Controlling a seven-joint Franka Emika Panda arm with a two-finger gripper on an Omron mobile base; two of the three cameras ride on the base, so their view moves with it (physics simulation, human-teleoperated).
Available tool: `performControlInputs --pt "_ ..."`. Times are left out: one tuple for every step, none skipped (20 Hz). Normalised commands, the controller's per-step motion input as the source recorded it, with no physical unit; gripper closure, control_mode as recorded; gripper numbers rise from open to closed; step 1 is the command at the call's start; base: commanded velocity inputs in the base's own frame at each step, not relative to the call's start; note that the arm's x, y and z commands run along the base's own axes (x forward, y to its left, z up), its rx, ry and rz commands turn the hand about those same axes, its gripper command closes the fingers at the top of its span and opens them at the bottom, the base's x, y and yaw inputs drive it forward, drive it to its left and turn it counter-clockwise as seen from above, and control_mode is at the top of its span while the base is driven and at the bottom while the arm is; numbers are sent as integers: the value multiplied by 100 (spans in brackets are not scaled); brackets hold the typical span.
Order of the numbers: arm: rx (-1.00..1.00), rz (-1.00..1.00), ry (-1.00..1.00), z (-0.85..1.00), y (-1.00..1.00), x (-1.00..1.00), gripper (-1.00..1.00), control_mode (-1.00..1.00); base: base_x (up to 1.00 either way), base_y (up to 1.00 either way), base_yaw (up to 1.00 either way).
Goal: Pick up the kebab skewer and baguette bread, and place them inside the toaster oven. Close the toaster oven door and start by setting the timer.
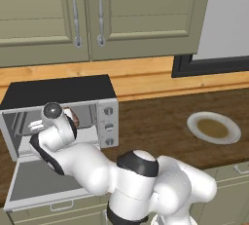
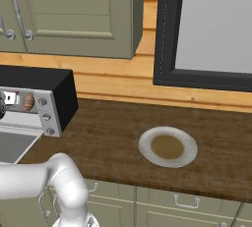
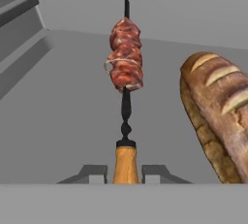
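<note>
In the hand view my gripper (image 3: pixel 126 175) is shut on the wooden handle of the kebab skewer (image 3: pixel 126 56), whose red-brown meat chunks point away from me over the grey oven floor. The baguette bread (image 3: pixel 218 111) lies just right of the skewer, apart from it, golden-brown with pale score marks. In the left base view my arm reaches into the open toaster oven (image 1: pixel 63 90), and the hand hides the fingers. The toaster oven door (image 1: pixel 44 182) lies folded down flat in front. Three round knobs (image 1: pixel 109 126) sit on the oven's right side. The toaster oven (image 2: pixel 44 86) also appears at the left edge of the right base view.
A round plate (image 1: pixel 214 127) with a brown centre rests on the dark wooden counter to the right of the oven; it is the plate (image 2: pixel 168 146) in the right base view. Green wall cabinets (image 1: pixel 97 14) hang above. A dark-framed window (image 2: pixel 211 29) stands at the back right.
</note>
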Motion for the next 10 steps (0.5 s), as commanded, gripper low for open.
performControlInputs --pt "0 0 0 0 0 0 -100 -100 0 0 0" --pt "0 0 0 0 0 0 -100 -100 0 0 0" --pt "0 0 0 0 0 0 -100 -100 0 0 0" --pt "0 0 0 0 0 0 -100 -100 0 0 0" --pt "0 0 0 0 0 0 -100 -100 0 0 0" --pt "0 0 0 0 0 0 -100 -100 0 0 0" --pt "0 0 0 0 0 0 -100 -100 0 0 0" --pt "0 0 0 0 0 0 -100 -100 0 0 0" --pt "0 0 0 0 0 0 -100 -100 0 0 0" --pt "0 0 0 0 0 0 -100 -100 0 0 0"
